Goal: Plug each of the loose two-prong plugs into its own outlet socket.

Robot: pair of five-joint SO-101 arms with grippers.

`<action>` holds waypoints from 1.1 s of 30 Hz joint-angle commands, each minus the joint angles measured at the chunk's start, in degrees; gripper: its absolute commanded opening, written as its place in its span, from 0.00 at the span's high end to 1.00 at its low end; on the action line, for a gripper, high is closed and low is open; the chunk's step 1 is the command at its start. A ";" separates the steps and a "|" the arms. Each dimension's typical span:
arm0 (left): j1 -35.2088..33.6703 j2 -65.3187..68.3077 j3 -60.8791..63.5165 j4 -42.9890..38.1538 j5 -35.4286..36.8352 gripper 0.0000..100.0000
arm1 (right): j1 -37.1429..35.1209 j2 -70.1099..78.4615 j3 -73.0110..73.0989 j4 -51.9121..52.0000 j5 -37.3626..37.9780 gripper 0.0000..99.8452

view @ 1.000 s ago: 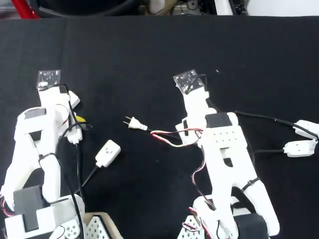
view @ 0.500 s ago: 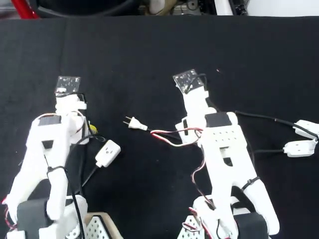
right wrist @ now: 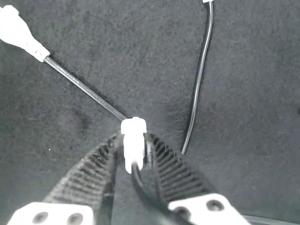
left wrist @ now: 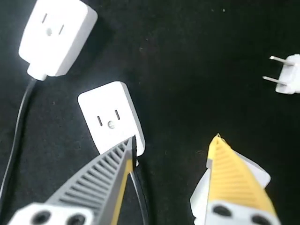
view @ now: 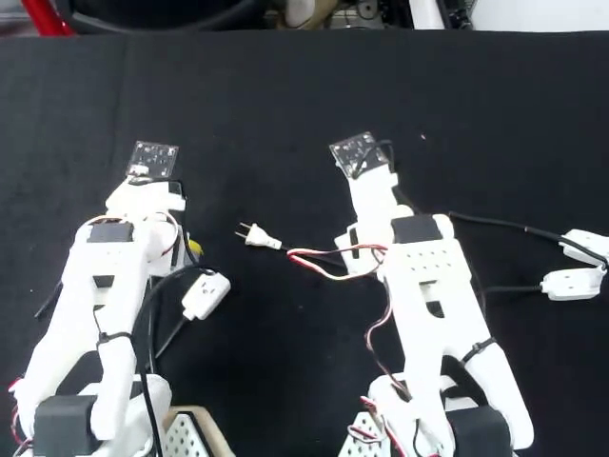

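On the black counter the left arm stands at the left and the right arm near the middle, both stretched toward the far side. The left tool is spread wide and pinches nothing. Its grey finger and yellow finger stand well apart, with bare counter between their tips. The grey fingertip touches the edge of a white outlet socket that lies face up, and a black cord runs beneath that finger. A second outlet socket lies just beyond the first, also face up, with its own black cord leaving it. The loose two-prong plug lies on the counter between the two arms, well apart from both sockets, its prongs pointing left toward the left arm. From above, one socket shows just right of the left arm and nearer than the plug, though I cannot tell which of the two it is. The right tool is pressed together on a small white held plug, whose black cord trails back between the fingers. On the counter past it lie a white connector on a black cord and a thin black cord. At the right edge of the counter lie two white cord ends, close together, each on a black cord; whether they are plugs or sockets I cannot tell.
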 commanded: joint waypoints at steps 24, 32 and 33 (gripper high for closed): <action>-6.37 25.14 -15.87 4.04 -2.46 0.75 | -0.53 0.13 -3.21 -0.79 1.41 0.99; -6.90 37.01 -27.38 13.01 -2.55 0.75 | -0.53 0.13 -3.12 -0.62 1.41 0.99; -7.25 37.80 -28.18 13.54 -2.55 0.75 | -0.53 0.13 -3.12 -0.62 1.41 0.99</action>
